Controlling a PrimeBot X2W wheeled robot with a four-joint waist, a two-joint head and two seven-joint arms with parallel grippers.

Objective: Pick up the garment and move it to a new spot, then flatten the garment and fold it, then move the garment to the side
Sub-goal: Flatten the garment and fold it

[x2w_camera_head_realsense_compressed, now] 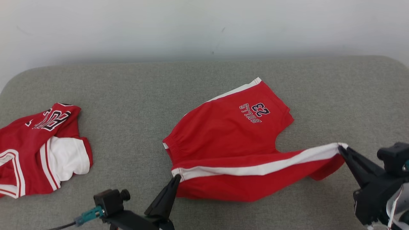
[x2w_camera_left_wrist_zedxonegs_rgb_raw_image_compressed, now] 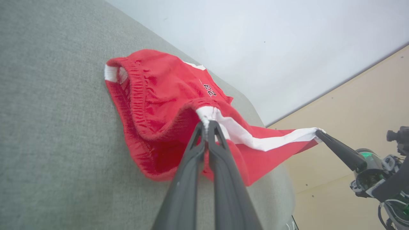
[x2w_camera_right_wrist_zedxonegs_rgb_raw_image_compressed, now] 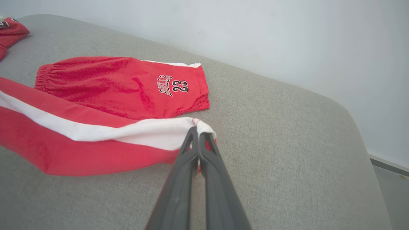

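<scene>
Two pinches hold the red shorts near the front edge of the cushion: left gripper at the waistband, right gripper at the hem. Uneven pulling (both bites look shallow) could slip one free.

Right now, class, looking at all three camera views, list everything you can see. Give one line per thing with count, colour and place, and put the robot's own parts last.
red fabric shorts with white side stripes and "BULLS 23" print: one, red and white, middle of the cushion, near edge stretched between both end effectors.
red-and-white fabric jersey: one, red and white, crumpled at the cushion's left side.
grey woven cushion: one, grey, under both garments.
plain wall: one, white, behind the cushion.
pale board surface: one, beige, beyond the cushion's end.
left end effector: one, dark, shut on the shorts' waistband at the stripe.
right end effector: one, dark, shut on the stripe's hem end.
</scene>
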